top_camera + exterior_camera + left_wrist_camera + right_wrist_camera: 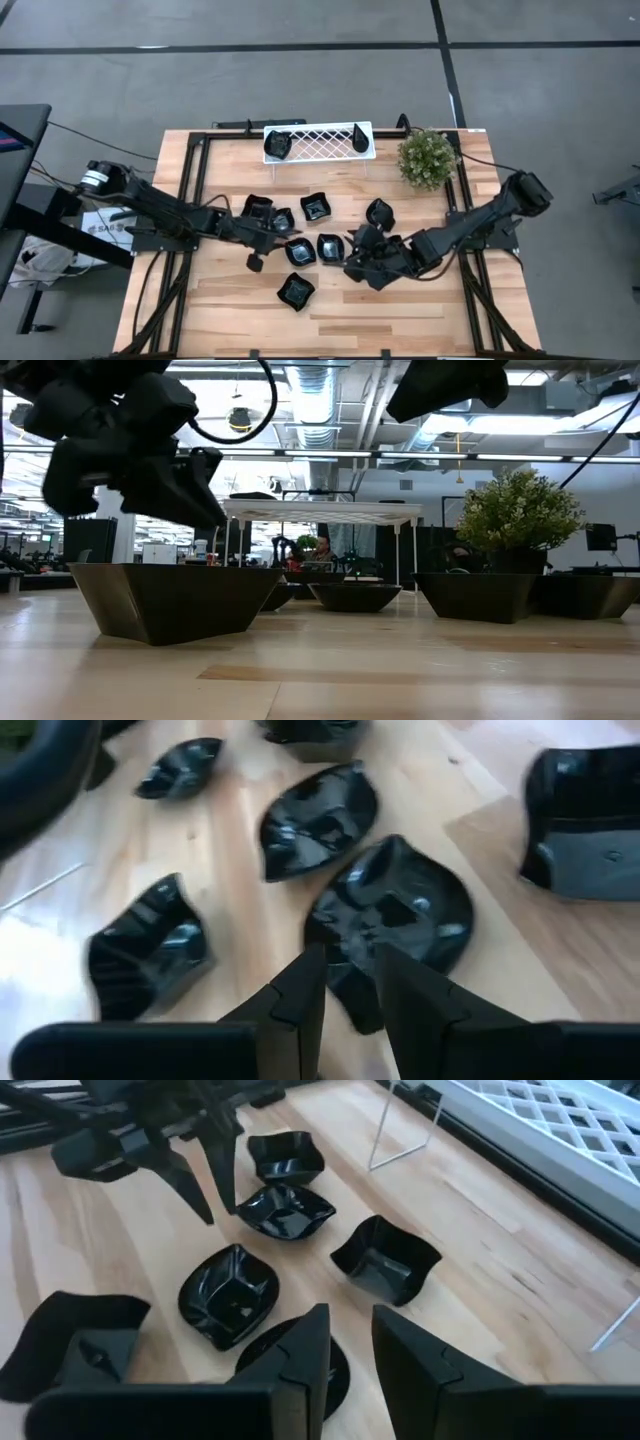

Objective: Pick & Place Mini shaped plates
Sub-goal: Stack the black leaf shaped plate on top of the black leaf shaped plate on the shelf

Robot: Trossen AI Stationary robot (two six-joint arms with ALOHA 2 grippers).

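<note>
Glossy black mini shaped plates scattered mid-table, 2 on white lattice tray. Left gripper and right gripper hover over them, jaws narrow, gripping nothing.

Grey concrete floor, exposed ceiling ducts, strip lights.

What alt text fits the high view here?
Both grippers, left and right, reach in over black dishes scattered mid-table. Two more dishes sit on a white tray at the far edge, beside a plant.
</note>
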